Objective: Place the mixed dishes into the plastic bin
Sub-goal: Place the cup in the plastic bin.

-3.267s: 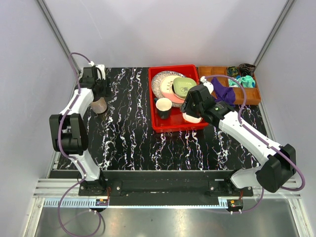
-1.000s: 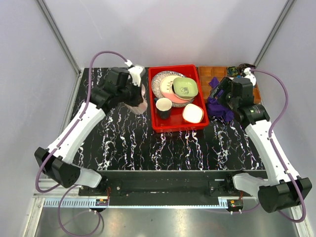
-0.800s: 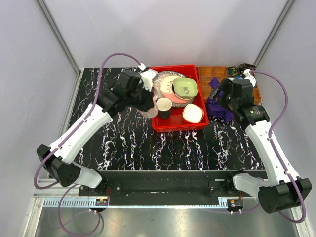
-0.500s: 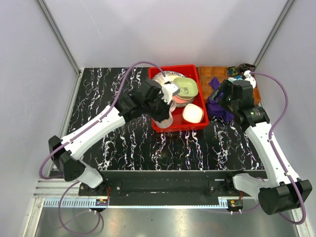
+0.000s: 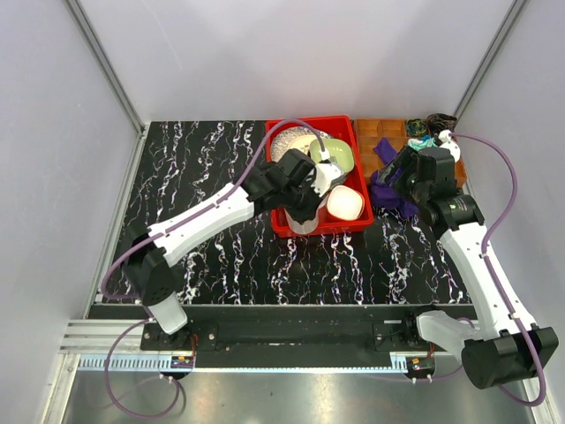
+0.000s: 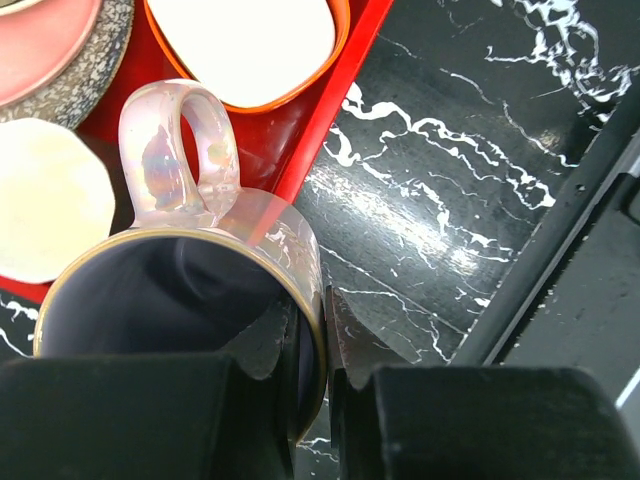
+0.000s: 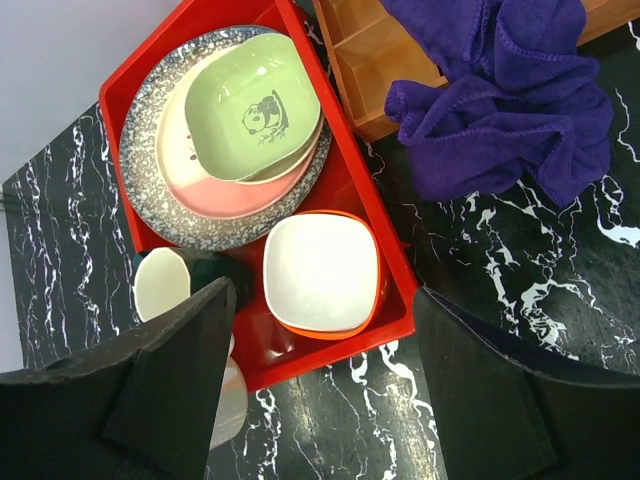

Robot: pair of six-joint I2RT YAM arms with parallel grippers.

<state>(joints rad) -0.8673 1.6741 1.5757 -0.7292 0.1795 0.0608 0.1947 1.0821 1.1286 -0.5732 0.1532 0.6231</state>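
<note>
My left gripper [image 5: 306, 196] is shut on the rim of the mauve cup [image 6: 190, 260], one finger inside and one outside. It holds the cup [image 5: 300, 221] over the near wall of the red plastic bin [image 5: 331, 226]. Inside the bin lie a speckled grey plate [image 7: 150, 190], a pink-cream plate [image 7: 230, 195], a light green bowl [image 7: 255, 105], an orange-white bowl [image 7: 320, 270] and a dark green mug [image 7: 160, 280]. My right gripper [image 5: 402, 177] hangs open and empty to the right of the bin, above the purple cloth.
A purple cloth [image 7: 510, 110] spills from the brown compartmented tray [image 7: 370, 60] onto the black marbled table [image 5: 212, 150]. A teal cloth [image 5: 424, 141] lies in the tray's far part. Grey walls close in the table on three sides.
My left arm has carried the mauve cup from the table left of the bin rightward to the bin's near edge. The right arm has moved rightward and up from the bin.
</note>
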